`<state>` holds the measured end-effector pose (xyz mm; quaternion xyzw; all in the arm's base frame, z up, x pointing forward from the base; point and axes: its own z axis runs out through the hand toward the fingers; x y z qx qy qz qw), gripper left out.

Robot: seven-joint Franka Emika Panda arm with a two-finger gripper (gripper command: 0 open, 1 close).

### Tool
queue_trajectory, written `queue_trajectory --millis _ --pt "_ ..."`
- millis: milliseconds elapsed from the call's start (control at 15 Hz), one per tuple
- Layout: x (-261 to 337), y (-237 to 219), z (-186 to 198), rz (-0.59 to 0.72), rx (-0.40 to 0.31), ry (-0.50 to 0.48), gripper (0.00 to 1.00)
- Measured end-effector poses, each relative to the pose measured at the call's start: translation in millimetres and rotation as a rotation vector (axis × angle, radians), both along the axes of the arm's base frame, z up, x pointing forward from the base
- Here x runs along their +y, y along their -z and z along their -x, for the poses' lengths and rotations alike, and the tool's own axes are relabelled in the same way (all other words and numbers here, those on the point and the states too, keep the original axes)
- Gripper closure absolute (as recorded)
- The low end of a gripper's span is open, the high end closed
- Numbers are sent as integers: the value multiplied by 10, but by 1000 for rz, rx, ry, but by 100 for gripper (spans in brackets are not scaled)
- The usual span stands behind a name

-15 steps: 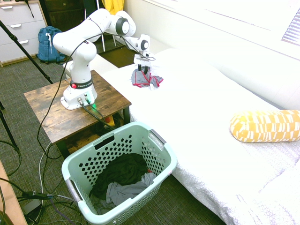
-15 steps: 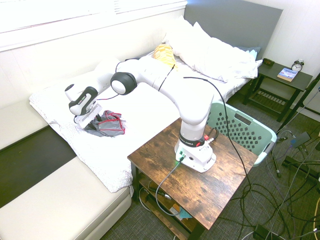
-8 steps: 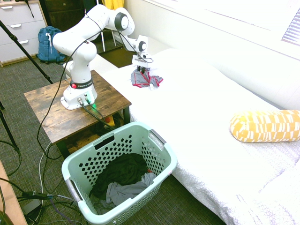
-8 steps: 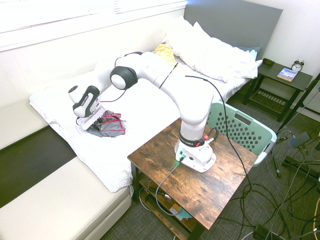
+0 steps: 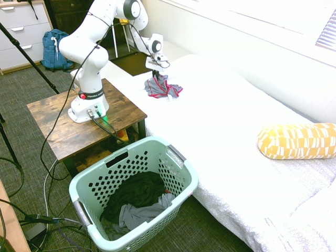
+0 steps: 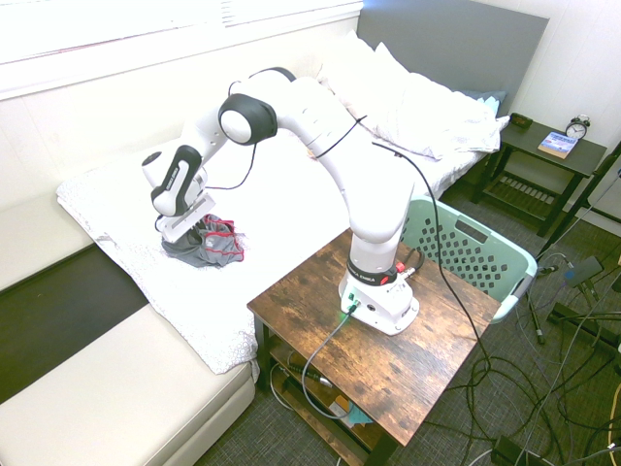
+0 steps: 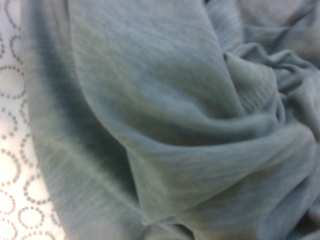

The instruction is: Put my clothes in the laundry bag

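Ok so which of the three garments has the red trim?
The grey one on the bed, right under the gripper. The black and plain grey garments in the basket have none.

A bed [image 5: 226,131] with a white coverlet patterned in small rings fills the room's middle; a yellow-and-white bolster [image 5: 297,140] lies on it, and white pillows [image 6: 417,102] lean on a grey headboard [image 6: 456,39]; a rustic wooden desk [image 6: 388,364] stands beside the bed on grey-green carpet [image 5: 21,94]; a dark nightstand [image 6: 543,146] carries a book [image 6: 558,145] and a small alarm clock [image 6: 578,127]; a white chest of drawers [image 5: 21,31] and a blue backpack [image 5: 54,49] sit by the far wall; daylight comes through a blinded window [image 5: 328,31].
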<state>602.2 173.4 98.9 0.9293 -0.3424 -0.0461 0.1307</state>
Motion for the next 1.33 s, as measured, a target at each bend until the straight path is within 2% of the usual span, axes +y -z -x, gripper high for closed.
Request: queue_trajectory --millis 200,267,400,533,733,867,1000,1200,1333 --pt "-494 -1120 -208 22 6 -33 100" --pt "-704 -1483 -192 43 40 -61 100" --pt "-1169 -2136 18 99 148 -110 100" --pt "-1646 -2606 400 147 290 -132 100" --pt "-2470 -3137 1232 187 548 -53 100" --pt "-3038 -3407 1902 186 700 66 100" --pt "-3574 -3543 2635 187 813 207 100" --pt "-4309 -3596 3881 225 935 422 100" --pt "-4739 -3548 4679 308 909 513 100"
